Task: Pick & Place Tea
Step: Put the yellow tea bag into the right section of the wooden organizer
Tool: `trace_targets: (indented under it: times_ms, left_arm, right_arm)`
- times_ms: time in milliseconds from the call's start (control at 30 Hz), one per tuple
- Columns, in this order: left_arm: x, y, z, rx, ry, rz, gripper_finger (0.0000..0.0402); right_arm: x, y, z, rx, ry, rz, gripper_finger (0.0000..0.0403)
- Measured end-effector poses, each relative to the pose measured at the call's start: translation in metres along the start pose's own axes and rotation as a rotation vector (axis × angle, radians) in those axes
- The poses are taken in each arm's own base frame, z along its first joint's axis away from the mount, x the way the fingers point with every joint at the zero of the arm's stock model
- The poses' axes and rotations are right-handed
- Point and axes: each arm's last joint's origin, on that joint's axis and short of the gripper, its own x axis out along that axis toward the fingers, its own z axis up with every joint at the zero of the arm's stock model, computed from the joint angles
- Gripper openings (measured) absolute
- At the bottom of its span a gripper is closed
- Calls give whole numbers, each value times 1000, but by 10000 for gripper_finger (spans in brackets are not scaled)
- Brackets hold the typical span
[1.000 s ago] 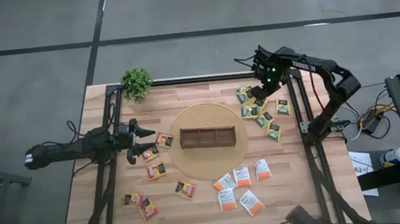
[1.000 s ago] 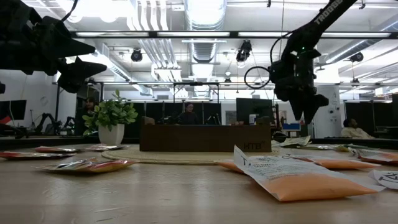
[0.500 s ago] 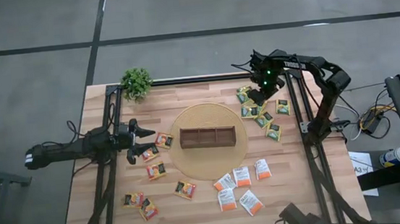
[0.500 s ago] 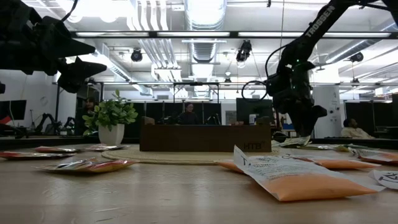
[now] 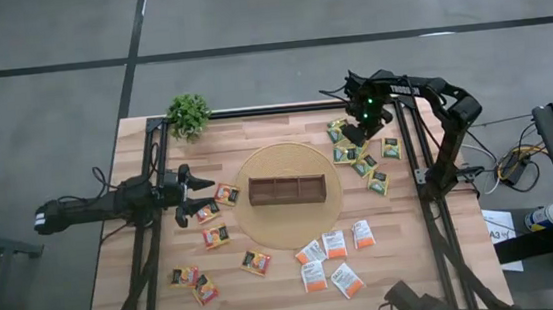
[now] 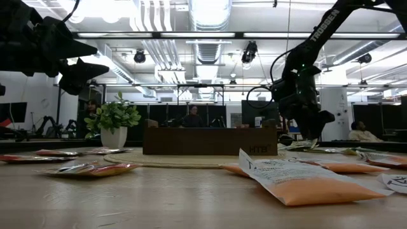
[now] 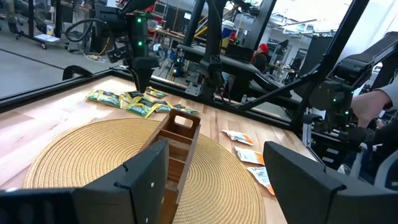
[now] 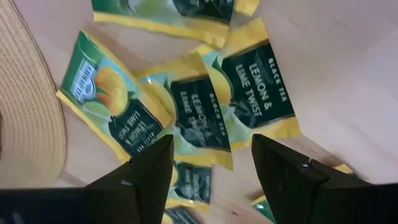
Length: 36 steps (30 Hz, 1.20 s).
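While the right gripper (image 5: 355, 131) hangs with fingers apart over the green-yellow sachets (image 8: 199, 115) near the table's far right corner, it should settle squarely on one overlapping sachet. By the left edge, the left gripper (image 5: 200, 193) waits open, empty.

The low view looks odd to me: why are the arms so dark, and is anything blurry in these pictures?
Low view: bright ceiling lights backlight both arms into silhouettes, and the nearest orange sachet looms soft and oversized. Right wrist view: the green-yellow sachets read sharply, while that arm's own fingers are blurred dark shapes. High view: even light, faint shadows.
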Motion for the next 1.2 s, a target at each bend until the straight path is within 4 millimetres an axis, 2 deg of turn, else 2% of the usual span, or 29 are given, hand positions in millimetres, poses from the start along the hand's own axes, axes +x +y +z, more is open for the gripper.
trace_targets:
  times_ms: [433,867,1200]
  left_arm:
    - [0,0,0,0,0,0,257]
    - [0,0,0,0,0,0,257]
    - [0,0,0,0,0,0,257]
  right_arm:
    - [7,0,-2,24,3,23,137]
    - [11,-1,-4,11,12,14,16]
    - [3,0,-10,-13,5,13,8]
